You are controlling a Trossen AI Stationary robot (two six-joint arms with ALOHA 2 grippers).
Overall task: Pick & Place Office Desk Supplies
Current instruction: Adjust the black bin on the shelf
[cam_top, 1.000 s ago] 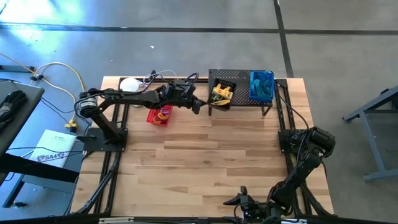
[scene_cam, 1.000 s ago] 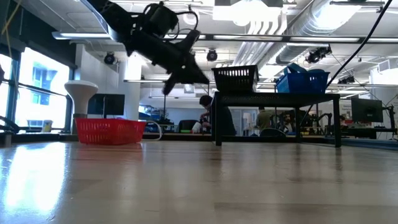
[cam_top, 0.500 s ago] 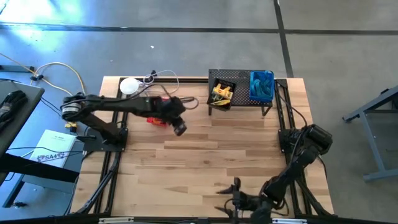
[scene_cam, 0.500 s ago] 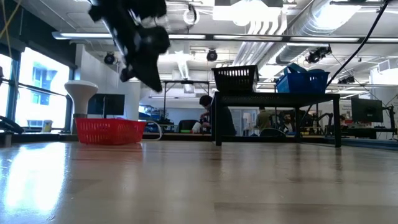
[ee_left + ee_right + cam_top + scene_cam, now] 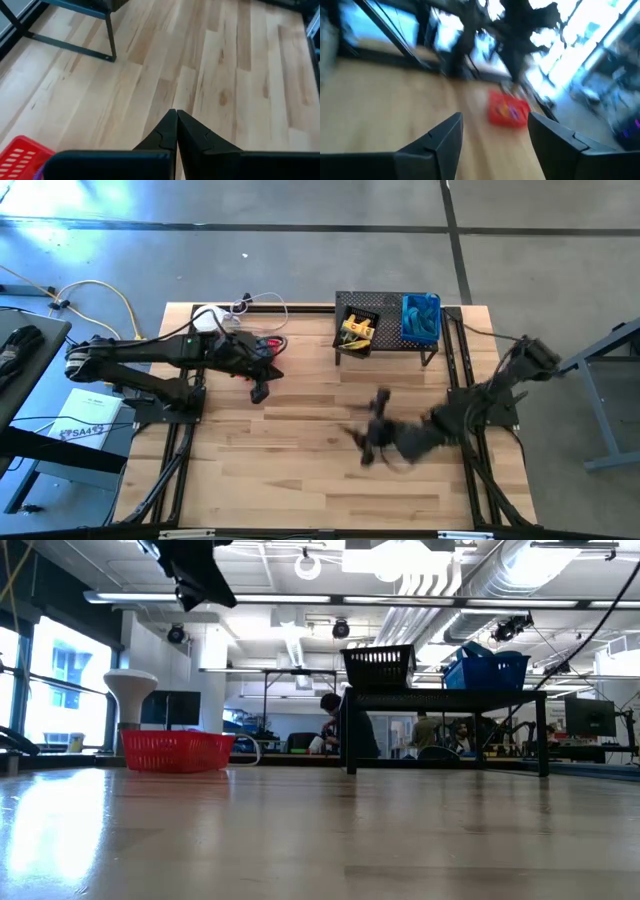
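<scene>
L gripper [image 5: 260, 392] hangs over bare wood at table's left-centre, fingers pinched tight together, nothing between them (L wrist view shows tips [image 5: 176, 131] meeting in a point over planks). Red basket [image 5: 262, 347] sits just beside it at approx 12 o'clock in high view, partly hidden under the L arm; a bit of coloured content shows, likely the small rubber rings, too small to sort. R gripper [image 5: 372, 442] is mid-table, blurred in high view; R wrist view shows its fingers [image 5: 440, 142] spread wide, empty, aimed toward the red basket, which lies well apart at approx 10 o'clock from it. So L arm is much the nearer to the basket; R arm nearer the black mesh shelf [image 5: 385, 340] at its approx 12 o'clock. On the shelf: black mesh bin holding yellow-and-black clips [image 5: 357, 329], blue bin [image 5: 420, 318] beside it at 3 o'clock. Basket = rigid red plastic lattice, low rectangular, no strong long axis seen. Clips hard, angular; rings prob soft, will roll or squash. Table [image 5: 300, 470] pale wood planks, smooth. White round object [image 5: 206, 317] w/ cable at far left edge. Judgement: coming move turns on basket-to-shelf line, running approx 9 to 3 o'clock along the far side.
</scene>
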